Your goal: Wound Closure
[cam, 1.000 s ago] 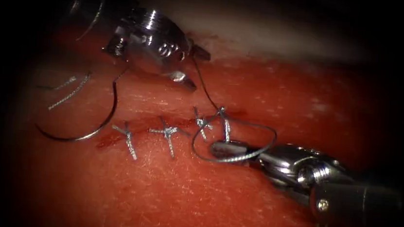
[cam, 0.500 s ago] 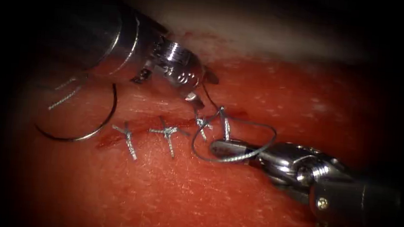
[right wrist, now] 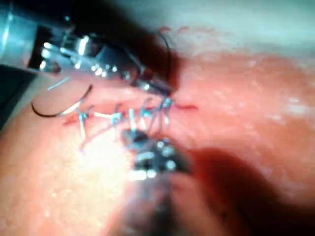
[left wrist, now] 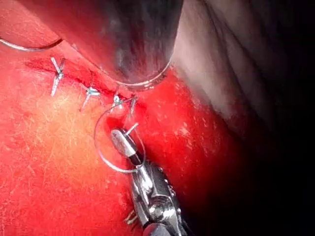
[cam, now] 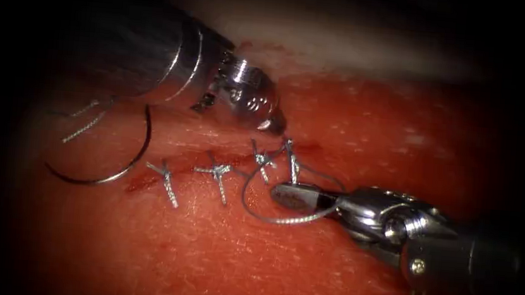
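Tying off at the cut's [cam: 210, 161] right end: left hand [cam: 275, 128] had dropped to the newest stitch [cam: 288, 156], grip unclear; right hand [cam: 290, 195] lay clenched below it, thread [cam: 281, 219] looped around, holding nothing visibly. Needle [cam: 122, 166] lay free on tissue [cam: 252, 261] left of the cut. Next move likely called for snugging that loop gently.

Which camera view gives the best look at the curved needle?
The endoscope view: the needle lies free on the tissue, left of the cut, its whole curve visible, held by neither tool. The right wrist view shows it smaller; the left wrist view catches a short piece.
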Motion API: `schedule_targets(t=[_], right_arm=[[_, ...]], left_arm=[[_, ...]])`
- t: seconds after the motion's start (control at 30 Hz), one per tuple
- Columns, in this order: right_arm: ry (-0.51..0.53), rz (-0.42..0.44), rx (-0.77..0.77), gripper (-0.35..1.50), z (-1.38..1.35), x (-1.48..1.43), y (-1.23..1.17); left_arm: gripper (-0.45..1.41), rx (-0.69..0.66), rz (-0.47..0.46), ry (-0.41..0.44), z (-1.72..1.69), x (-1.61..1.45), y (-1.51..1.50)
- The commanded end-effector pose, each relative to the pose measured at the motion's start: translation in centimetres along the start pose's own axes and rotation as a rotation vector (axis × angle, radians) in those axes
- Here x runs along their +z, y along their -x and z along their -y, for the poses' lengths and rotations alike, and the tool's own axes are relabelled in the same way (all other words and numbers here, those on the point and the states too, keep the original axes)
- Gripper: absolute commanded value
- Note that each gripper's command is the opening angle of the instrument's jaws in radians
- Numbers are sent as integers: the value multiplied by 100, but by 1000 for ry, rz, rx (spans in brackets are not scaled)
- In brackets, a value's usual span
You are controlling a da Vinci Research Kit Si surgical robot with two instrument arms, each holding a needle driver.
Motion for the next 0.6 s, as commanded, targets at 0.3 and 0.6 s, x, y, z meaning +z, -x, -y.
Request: schedule_targets(t=[0.3,0.6], right_arm=[[-5,5,-2,-35,0,0,10],[-14,16,-16,-35,-13,-22,22]], left_arm=[[-35,-286,-6,-147,37,9,20],[-35,-504,-46,-301,51,-9,34]])
